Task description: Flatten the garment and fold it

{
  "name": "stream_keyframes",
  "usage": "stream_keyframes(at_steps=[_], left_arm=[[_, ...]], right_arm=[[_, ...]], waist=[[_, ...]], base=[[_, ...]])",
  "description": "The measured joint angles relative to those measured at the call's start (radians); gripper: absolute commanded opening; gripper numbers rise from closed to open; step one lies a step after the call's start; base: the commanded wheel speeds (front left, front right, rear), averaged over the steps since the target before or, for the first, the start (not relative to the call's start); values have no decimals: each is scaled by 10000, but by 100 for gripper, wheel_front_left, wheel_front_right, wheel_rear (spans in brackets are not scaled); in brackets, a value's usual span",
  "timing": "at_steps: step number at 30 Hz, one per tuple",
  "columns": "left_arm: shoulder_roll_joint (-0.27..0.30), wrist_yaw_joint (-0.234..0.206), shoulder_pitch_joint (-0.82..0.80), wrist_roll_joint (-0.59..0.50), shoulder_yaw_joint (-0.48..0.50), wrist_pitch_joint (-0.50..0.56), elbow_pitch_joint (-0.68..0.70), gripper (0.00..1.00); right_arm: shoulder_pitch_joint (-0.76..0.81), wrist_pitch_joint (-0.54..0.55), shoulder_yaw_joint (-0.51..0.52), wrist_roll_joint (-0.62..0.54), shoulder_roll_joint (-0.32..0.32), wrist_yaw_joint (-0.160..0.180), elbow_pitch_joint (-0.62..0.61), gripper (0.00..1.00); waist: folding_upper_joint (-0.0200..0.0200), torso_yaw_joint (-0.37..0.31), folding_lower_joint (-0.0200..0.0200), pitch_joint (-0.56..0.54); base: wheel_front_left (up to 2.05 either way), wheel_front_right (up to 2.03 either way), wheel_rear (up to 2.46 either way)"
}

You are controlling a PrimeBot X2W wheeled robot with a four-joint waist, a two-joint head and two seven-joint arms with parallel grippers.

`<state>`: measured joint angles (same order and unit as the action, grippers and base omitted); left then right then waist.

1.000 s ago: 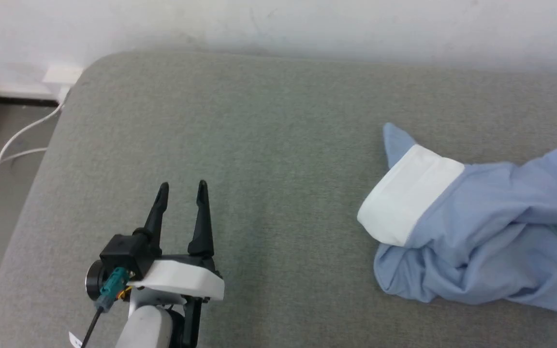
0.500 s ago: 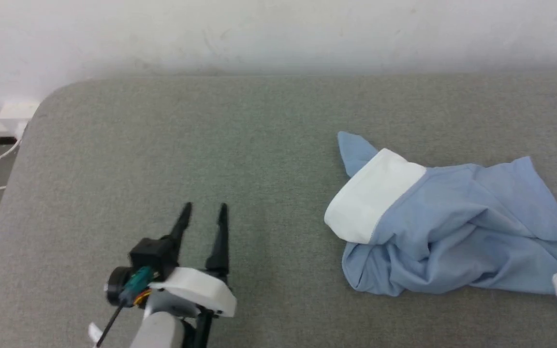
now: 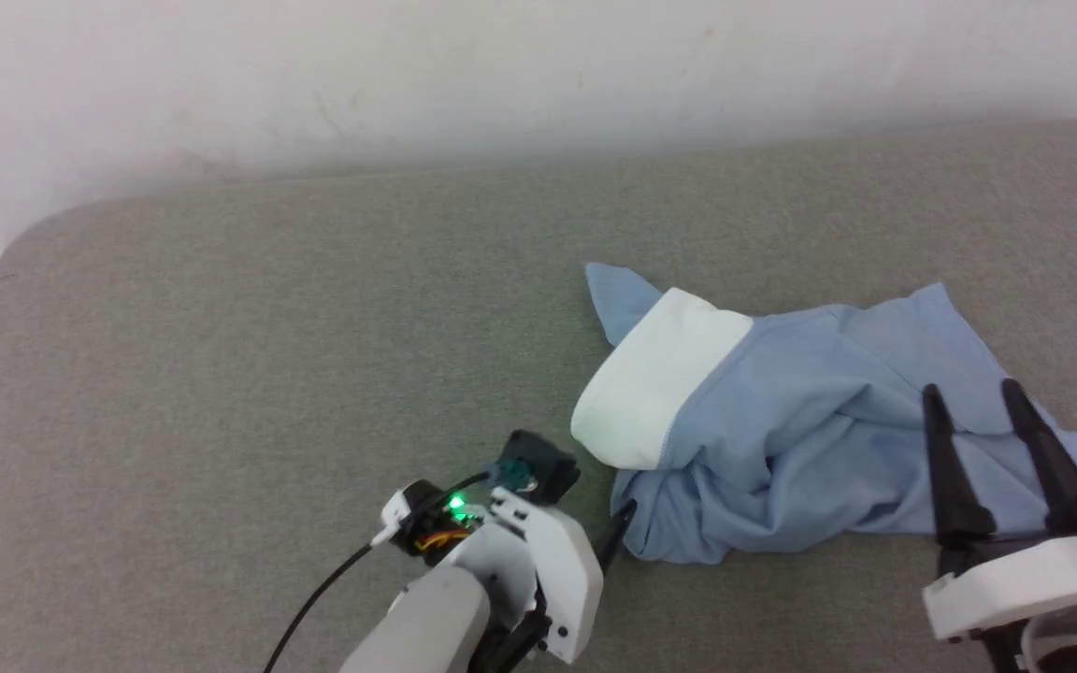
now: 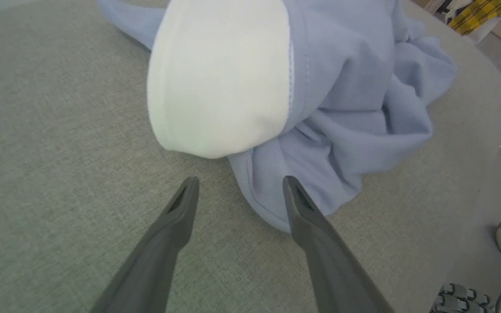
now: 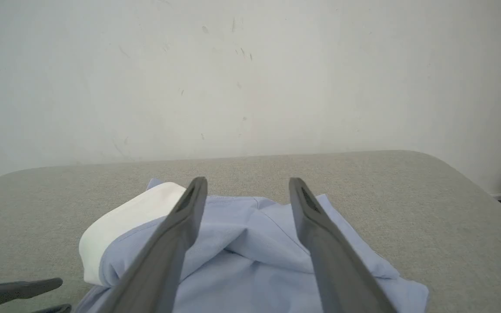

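**Both grippers open at a crumpled blue garment**

The garment (image 3: 810, 439) is lying in a crumpled heap on the grey padded surface (image 3: 267, 327), toward the right half of the head view. It is light blue and full of folds, not flat. Its white-lined part (image 3: 655, 393) is facing the robot's left side, and a small blue point of cloth is sticking out behind it, toward the pale wall (image 3: 501, 75).

The left gripper (image 4: 240, 184) is reaching toward the near left corner of the heap, just below the white-lined part. Its two dark fingers are standing well apart and are holding nothing. In the left wrist view one finger is lying over the bare grey surface, and the other is showing against the blue hem. I cannot tell if it is touching the cloth. A small green light (image 3: 454, 505) is shining on this wrist, and a black cable (image 3: 314, 598) is running down from it.

The right gripper (image 3: 969, 391) is standing at the right end of the garment, with its fingers pointing toward the wall. They are also spread apart, with no cloth between them. In the right wrist view they are showing over the blue folds; whether they are resting on the cloth is not clear.
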<state>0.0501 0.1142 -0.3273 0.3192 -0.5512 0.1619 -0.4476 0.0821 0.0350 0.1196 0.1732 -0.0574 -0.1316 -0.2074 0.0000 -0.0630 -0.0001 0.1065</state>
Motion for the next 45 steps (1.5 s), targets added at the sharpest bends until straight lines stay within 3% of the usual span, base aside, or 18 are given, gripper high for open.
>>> stream_keyframes(at_steps=[12,13,14,16,19,24,28,32,37,42,45], left_arm=[[-10,88,-2334,591,-1685,2359,-2228,100],[-10,86,-2518,700,-1889,2596,-2320,93],[-4,86,-2678,807,-2117,2815,-2357,45],[21,82,-2973,1118,-2523,3129,-2401,0],[13,82,-3199,1599,-2957,3300,-2391,0],[301,105,-3126,1902,-2934,2408,-2190,0],[1011,-115,-2737,1939,-2573,1726,-1434,0],[2077,-803,-1586,2297,-1962,1446,-161,0],[3126,-2046,727,3124,-1049,1440,1519,0],[3561,-3294,2837,4031,-25,1191,2696,0],[3595,-3513,3262,4295,178,1177,2897,0]], right_arm=[[97,-33,-1542,-153,-10,0,-709,100],[99,-31,-1592,-153,-10,0,-704,100],[97,-33,-1611,-151,-12,0,-700,100],[96,-33,-1647,-132,-13,0,-673,100],[96,-31,-1668,-123,-17,0,-596,100],[103,0,-1494,-46,-12,0,-523,100],[185,15,-1185,-44,-10,0,-562,100],[441,104,-1070,-44,10,0,-669,100],[665,186,-922,2,31,0,-821,100],[821,276,-872,59,38,0,-993,100],[834,332,-863,59,38,0,-1034,100]], waist=[[-1,-784,0,576],[0,-826,0,638],[0,-862,1,697],[0,-922,0,806],[0,-956,1,880],[0,-797,3,766],[0,-500,3,564],[0,-189,1,275],[0,268,0,18],[0,728,0,-173],[0,829,-1,-220]], base=[[0,0,0],[0,0,0],[0,0,0],[0,0,0],[0,0,0],[0,0,0],[0,0,0],[0,0,0],[0,0,0],[0,0,0],[0,0,0]])
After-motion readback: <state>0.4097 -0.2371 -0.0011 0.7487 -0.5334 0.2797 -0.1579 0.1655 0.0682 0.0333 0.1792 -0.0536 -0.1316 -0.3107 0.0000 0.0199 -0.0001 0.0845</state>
